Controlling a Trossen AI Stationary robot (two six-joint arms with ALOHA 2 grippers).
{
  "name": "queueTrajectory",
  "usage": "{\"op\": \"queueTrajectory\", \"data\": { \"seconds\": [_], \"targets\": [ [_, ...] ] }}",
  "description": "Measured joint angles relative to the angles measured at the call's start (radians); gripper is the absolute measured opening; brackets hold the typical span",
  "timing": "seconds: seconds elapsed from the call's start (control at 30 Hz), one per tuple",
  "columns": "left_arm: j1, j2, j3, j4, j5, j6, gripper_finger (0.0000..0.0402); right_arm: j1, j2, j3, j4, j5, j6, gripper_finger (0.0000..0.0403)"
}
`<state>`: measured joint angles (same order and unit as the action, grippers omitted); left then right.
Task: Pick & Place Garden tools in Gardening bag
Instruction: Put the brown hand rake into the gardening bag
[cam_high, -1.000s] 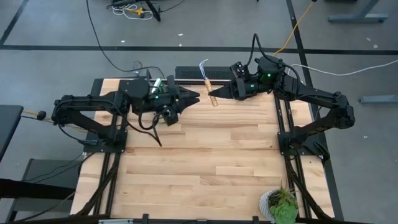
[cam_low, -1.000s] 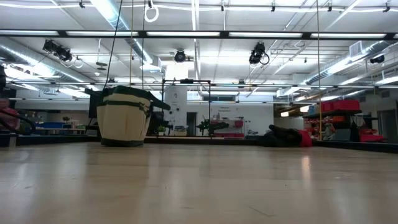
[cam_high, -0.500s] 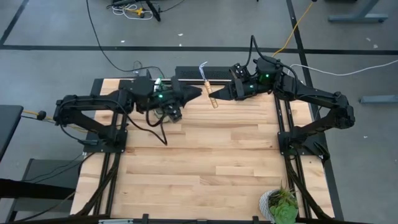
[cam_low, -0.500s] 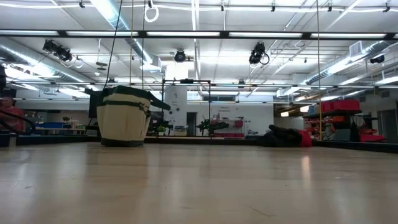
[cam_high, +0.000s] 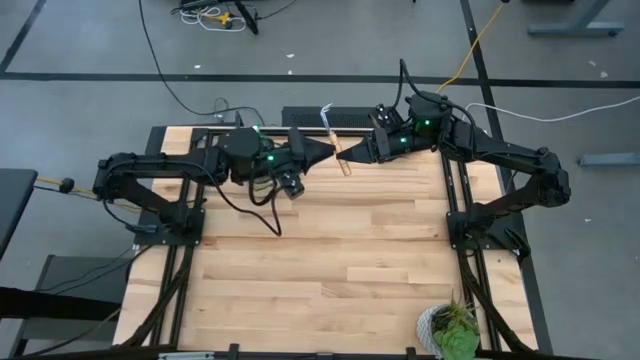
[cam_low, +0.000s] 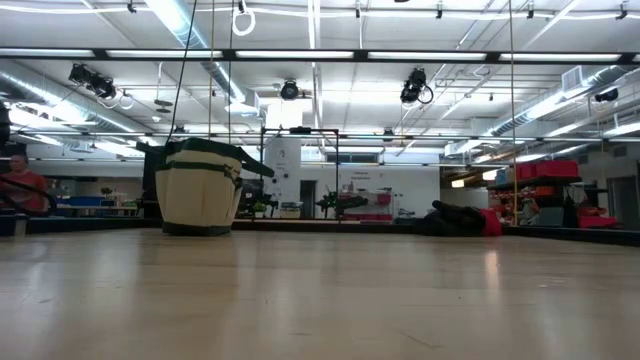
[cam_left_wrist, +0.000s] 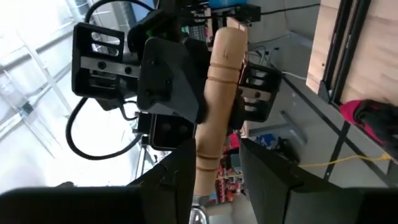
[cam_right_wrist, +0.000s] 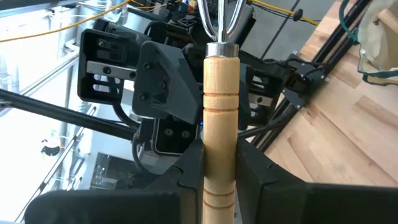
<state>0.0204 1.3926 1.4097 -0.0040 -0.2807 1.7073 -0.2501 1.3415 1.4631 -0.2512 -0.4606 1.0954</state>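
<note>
Your rake (cam_high: 334, 138) hangs in the air over the far edge of the counter (cam_high: 330, 250), between the two arms, its wooden handle (cam_right_wrist: 220, 124) crossing the gap and its thin metal tines (cam_right_wrist: 219, 15) pointing away past the counter's edge. Judge it light and stiff: turned wood, smooth, with shallow grooves that should give the fingers something to bite on. The tines look springy and thin, so keep your grip on the handle, not the metal.

The right gripper (cam_right_wrist: 219, 177) is pinching the handle around its middle, fingers pressed on both sides of the wood. The left gripper (cam_left_wrist: 214, 171) faces it from the other side, its fingers partly spread around the same handle; whether they already press on the wood, you cannot tell from these views. This reads as a hand-over, so take hold of the handle, clear of the other fingers, before anything lets go.

The bag (cam_low: 200, 187) stands upright at the far left of the counter, under the left arm, soft-walled canvas that may give if nudged. The gloves (cam_low: 462, 219) lie at the far right.
</note>
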Motion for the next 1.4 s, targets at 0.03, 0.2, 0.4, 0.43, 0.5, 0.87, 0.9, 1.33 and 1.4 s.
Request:
{"op": "queueTrajectory", "data": {
  "seconds": [0.03, 0.2, 0.4, 0.43, 0.5, 0.87, 0.9, 1.33, 1.4],
  "targets": [
    [0.0, 0.0, 0.0, 0.001, -0.001, 0.014, 0.0131, 0.0, 0.0, 0.0, 0.0, 0.0, 0.0, 0.0055],
    [0.0, 0.0, 0.0, 0.006, -0.02, 0.066, 0.0131, 0.0, 0.0, 0.0, -0.006, 0.0, 0.0, 0.0055],
    [0.0, 0.0, 0.0, 0.025, -0.023, 0.077, 0.0131, 0.0, 0.0, 0.0, -0.006, 0.0, 0.007, 0.0055],
    [0.0, 0.0, 0.0, 0.029, -0.022, 0.091, 0.0131, 0.0, 0.0, 0.0, -0.006, 0.0, 0.009, 0.0055],
    [0.0, 0.007, 0.0, 0.046, -0.023, 0.124, 0.0131, 0.0, 0.0, 0.0, -0.005, 0.0, 0.01, 0.0055],
    [0.0, 0.072, 0.0, 0.092, -0.031, 0.145, 0.0131, 0.0, 0.0, 0.0, -0.039, 0.0, 0.008, 0.0055],
    [0.0, 0.075, 0.0, 0.104, -0.032, 0.146, 0.0131, 0.0, 0.0, 0.0, -0.043, 0.0, 0.005, 0.0055],
    [0.011, 0.076, 0.0, 0.111, -0.057, 0.149, 0.0131, 0.0, 0.0, 0.0, -0.049, -0.002, 0.003, 0.0055],
    [0.011, 0.076, 0.0, 0.111, -0.056, 0.148, 0.0131, 0.0, 0.0, 0.0, -0.049, -0.002, 0.003, 0.0055]
  ]
}}
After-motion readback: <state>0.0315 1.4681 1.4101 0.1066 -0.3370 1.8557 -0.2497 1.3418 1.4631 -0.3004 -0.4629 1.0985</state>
